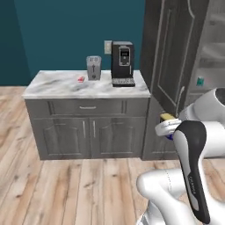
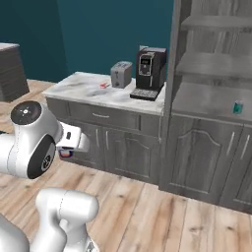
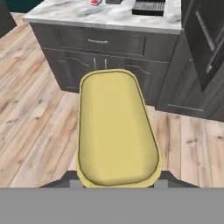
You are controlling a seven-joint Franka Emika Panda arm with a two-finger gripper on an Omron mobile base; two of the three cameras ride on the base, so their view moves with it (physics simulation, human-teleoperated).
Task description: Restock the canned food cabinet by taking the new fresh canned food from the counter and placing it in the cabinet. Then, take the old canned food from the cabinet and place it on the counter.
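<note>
The gripper [image 3: 117,186] clamps the old canned food [image 3: 117,127], whose yellow top shows between both fingers. The teal new fresh canned food [image 2: 238,107] sits small on the cabinet [image 2: 211,98] shelf.

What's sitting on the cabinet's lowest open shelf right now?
One small teal-green can with a pale top stands on the grey wood-grain cabinet shelf. The open door covers the shelf's left part in the left base view.

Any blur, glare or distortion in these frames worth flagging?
Hand view: the old can's yellow top looms stretched and soft-edged, very close to the lens. Left base view: the counter looks soft, evenly lit, no glare. Right base view: the teal can is small and blurry.
</note>
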